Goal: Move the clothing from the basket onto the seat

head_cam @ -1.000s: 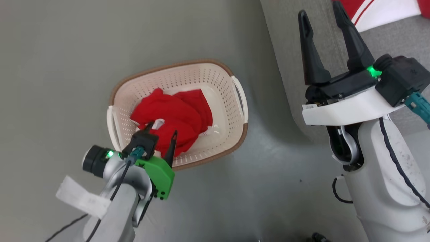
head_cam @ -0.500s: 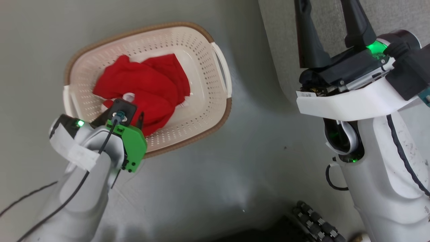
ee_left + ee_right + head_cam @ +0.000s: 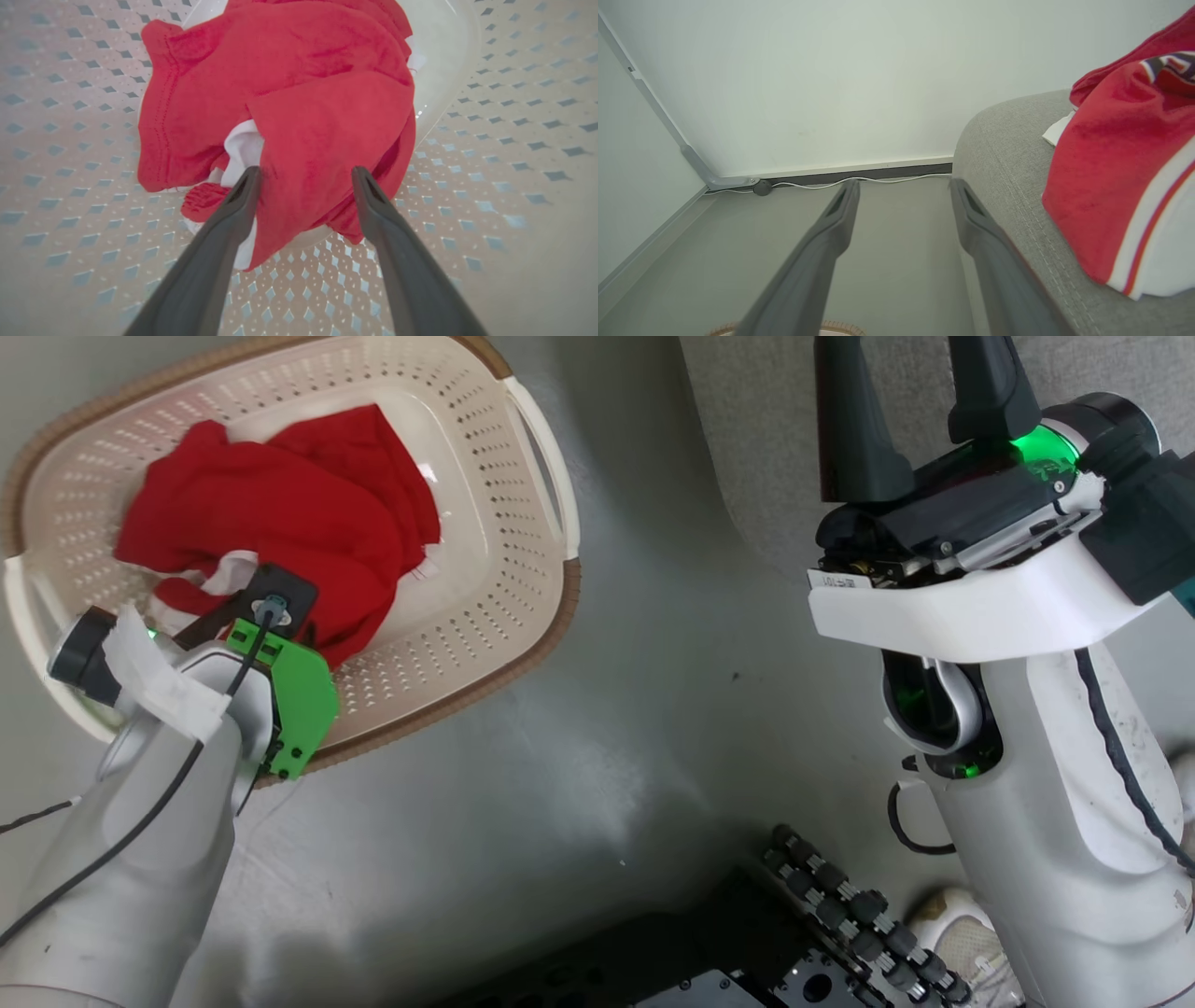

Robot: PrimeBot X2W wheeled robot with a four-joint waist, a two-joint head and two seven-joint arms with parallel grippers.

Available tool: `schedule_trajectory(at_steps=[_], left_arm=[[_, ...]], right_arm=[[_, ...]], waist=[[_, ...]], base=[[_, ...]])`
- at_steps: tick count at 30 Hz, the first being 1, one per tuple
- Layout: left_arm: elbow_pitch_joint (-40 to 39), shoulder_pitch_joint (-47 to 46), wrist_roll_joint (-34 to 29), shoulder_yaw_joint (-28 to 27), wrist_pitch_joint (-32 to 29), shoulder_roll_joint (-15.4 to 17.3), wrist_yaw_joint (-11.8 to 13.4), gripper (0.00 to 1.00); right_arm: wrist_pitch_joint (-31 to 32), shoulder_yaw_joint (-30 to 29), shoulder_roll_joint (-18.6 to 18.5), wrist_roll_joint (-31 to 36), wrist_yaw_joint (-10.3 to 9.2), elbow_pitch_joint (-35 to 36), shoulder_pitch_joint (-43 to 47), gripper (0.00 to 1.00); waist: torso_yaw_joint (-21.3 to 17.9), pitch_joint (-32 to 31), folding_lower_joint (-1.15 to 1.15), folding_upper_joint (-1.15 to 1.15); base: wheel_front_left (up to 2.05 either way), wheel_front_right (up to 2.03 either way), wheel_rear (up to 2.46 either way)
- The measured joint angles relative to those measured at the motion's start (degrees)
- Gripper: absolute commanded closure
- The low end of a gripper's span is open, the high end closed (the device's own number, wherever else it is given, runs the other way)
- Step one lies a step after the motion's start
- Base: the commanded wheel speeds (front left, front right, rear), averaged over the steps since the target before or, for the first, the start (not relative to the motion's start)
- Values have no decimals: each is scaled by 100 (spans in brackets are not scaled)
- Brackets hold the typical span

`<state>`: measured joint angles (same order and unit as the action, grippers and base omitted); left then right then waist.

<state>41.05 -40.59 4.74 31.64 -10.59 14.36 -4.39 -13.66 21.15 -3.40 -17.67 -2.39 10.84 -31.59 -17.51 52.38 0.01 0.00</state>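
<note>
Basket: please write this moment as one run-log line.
left gripper: open at red garment in basket | right gripper: open, empty | second garment: on seat

Home-like room: grey sofa seat (image 3: 1008,154), laundry basket (image 3: 504,579) on bare floor (image 3: 653,709), plain wall (image 3: 831,70), cable (image 3: 896,179) along skirting (image 3: 901,170).

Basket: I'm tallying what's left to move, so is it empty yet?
Not empty: a crumpled red garment with white patches lies inside the basket.
</note>
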Motion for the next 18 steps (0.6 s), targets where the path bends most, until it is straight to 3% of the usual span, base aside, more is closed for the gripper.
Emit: schedule_trajectory(at_steps=[7,8,9,10,18], left_arm=[[400,-234,-46,9,-119,21,-14,0],[456,-266,-59,10,-153,20,-14,11],[482,-293,-78,8,-152,14,-13,67],[497,-324,-105,5,-147,-2,-11,100],[728,-531,-134,10,-9,-314,43,100]], right_arm=[[-51,89,9,-57,-74,-60,-113,0],[-52,99,9,-57,-75,-71,-114,0],[-52,107,9,-57,-76,-83,-115,0],[-52,114,10,-57,-79,-98,-118,0],[-93,81,14,31,-125,-253,-204,0]], waist=[[-173,228,0,0],[-186,244,0,0],[-194,255,0,0],[-198,262,0,0],[-99,197,0,0]], base=[[0,0,0],[0,0,0],[0,0,0],[0,0,0],[0,0,0]])
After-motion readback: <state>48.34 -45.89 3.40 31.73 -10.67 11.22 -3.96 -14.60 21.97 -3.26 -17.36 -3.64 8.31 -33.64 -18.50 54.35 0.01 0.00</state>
